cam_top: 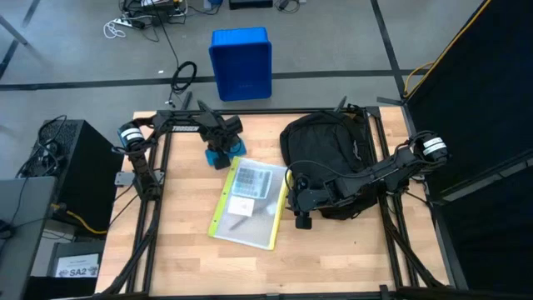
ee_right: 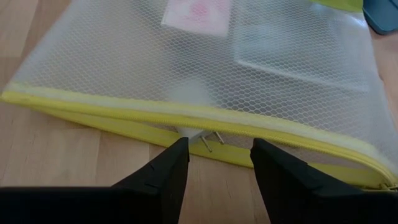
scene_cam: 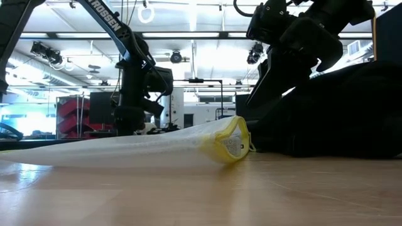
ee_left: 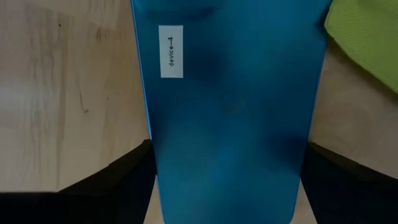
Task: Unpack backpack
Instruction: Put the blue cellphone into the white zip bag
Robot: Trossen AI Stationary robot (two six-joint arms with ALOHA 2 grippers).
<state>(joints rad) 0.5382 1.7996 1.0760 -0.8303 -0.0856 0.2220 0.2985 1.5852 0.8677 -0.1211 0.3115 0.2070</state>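
2 arms in play here. The left gripper [cam_top: 218,156] is down at the back of the table [cam_top: 333,250], fingers spread around a blue device [ee_left: 230,112] with a little white label, looks clamped on it. The right gripper [ee_right: 214,163] sits low at the yellow zipper edge of a clear mesh pouch [cam_top: 246,202], fingers parted with nothing between them. The backpack [cam_top: 325,150] lies on the table's right side, under the right arm. A blue bin [cam_top: 241,62] sits on the floor behind.

Mesh pouch [cam_top: 247,202] blocks table centre (backpack [cam_top: 326,154] crowds right)
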